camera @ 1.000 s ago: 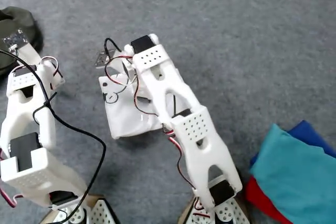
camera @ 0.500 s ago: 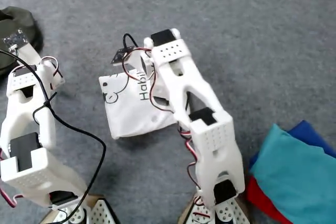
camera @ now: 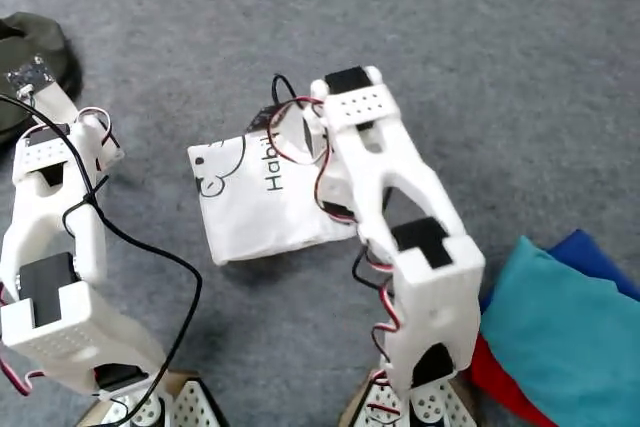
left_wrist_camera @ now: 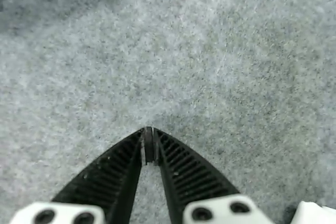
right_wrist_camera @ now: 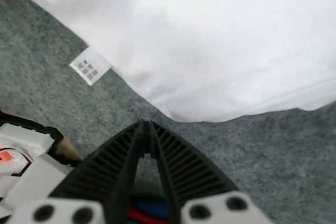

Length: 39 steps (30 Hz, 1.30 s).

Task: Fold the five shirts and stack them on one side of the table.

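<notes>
A folded white shirt (camera: 250, 202) with dark print lies at mid-table. My right arm (camera: 400, 207) stands over its right edge. In the right wrist view my right gripper (right_wrist_camera: 146, 129) is shut with nothing in it, its tips on the grey cloth just off the white shirt's (right_wrist_camera: 210, 40) edge, near a small sewn label (right_wrist_camera: 90, 66). My left gripper (left_wrist_camera: 147, 148) is shut and empty above bare table. The left arm (camera: 50, 177) stands at the left, close to a dark green shirt (camera: 45, 42) bunched at the far left edge.
At the near right lies a pile of shirts: teal (camera: 560, 327) on top, blue (camera: 590, 247) and red (camera: 495, 372) underneath. The grey table cloth (camera: 480, 77) stretches open across the back and right. Cables hang from both arms.
My right arm has swung to the right across the white shirt, uncovering its print and its middle. The left arm has not moved.
</notes>
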Each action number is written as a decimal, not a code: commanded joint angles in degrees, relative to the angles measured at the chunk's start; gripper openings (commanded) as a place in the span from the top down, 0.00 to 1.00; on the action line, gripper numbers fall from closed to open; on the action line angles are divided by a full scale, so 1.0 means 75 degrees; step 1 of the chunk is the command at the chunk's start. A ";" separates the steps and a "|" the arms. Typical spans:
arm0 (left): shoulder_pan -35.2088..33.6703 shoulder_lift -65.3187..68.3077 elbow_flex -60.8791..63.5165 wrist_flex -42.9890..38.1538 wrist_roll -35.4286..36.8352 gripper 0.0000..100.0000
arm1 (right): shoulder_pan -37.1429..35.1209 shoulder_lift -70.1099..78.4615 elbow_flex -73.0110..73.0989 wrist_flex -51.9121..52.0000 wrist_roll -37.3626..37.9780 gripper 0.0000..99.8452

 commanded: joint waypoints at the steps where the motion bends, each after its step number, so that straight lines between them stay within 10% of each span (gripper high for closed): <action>1: 0.0000 -0.0076 -0.0070 -0.0152 0.0035 0.98 | 0.0123 -0.1014 0.0674 -0.0293 0.0082 0.99; 21: 0.1969 -0.1682 -0.0035 0.1512 0.0035 0.98 | 0.0205 0.3065 -0.7519 0.0410 -0.1278 0.99; 39: 0.3059 0.0979 -0.1032 0.1700 0.0797 0.98 | 0.0932 0.4929 -0.8059 -0.1231 -0.1254 0.99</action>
